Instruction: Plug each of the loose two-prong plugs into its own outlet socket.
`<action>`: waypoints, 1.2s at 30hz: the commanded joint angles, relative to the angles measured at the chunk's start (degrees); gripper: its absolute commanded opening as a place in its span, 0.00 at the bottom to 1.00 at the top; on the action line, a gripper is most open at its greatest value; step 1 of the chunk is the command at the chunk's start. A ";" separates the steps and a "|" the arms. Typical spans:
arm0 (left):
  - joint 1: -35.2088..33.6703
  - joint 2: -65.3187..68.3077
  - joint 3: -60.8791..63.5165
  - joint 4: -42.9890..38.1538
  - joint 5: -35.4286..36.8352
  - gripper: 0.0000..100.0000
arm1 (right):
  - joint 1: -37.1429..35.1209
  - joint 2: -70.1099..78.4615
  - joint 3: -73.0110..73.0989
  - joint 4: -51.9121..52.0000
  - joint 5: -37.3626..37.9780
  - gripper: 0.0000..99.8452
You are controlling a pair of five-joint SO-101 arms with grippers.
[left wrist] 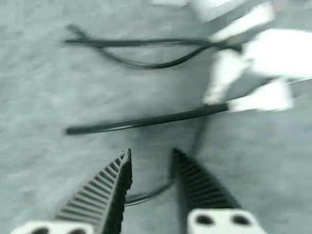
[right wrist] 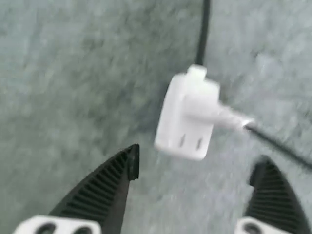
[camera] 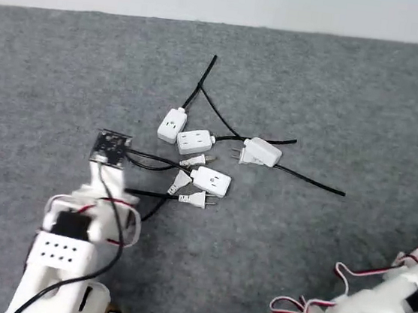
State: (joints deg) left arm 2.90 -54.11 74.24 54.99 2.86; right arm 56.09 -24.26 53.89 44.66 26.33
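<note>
1. Our left gripper (left wrist: 151, 153) is parted only narrowly and holds nothing (a black cable (left wrist: 141, 122) crosses just ahead).
2. The nearest loose plug (left wrist: 222, 80) lies beyond that cable, its long axis slanting.
3. Our right gripper (right wrist: 197, 158) gapes wide before an outlet socket (right wrist: 187, 117).

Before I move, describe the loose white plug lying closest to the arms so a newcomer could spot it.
On the grey carpeted table, a tangle of white outlet sockets and black cords sits mid-table. At its edge nearest the arms, beside the square white socket, lies the small white two-prong plug. No other plug lies nearer the arms, and its black cord runs straight.
</note>
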 commanded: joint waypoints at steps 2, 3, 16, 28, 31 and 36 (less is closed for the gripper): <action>12.48 -0.62 -5.67 -1.67 14.24 0.31 | -2.86 -7.25 -6.51 15.87 -2.37 0.36; 13.89 -0.62 -6.29 -3.25 17.41 0.32 | -4.97 -8.66 -6.51 19.12 -3.96 0.36; 24.09 36.22 -28.09 -11.34 40.35 0.32 | -41.19 -10.95 8.35 9.71 -19.16 0.28; 25.14 60.57 -44.26 -6.24 49.49 0.39 | -41.27 -0.31 4.92 7.08 -14.59 0.27; 24.97 61.54 -45.23 -6.15 49.58 0.39 | -41.27 2.77 3.25 7.69 -14.51 0.27; 24.44 65.67 -49.98 -4.22 49.67 0.39 | -41.27 6.64 0.53 8.75 -14.51 0.27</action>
State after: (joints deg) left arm 27.78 9.27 29.58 48.84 51.65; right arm 15.38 -18.55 58.37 52.66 11.03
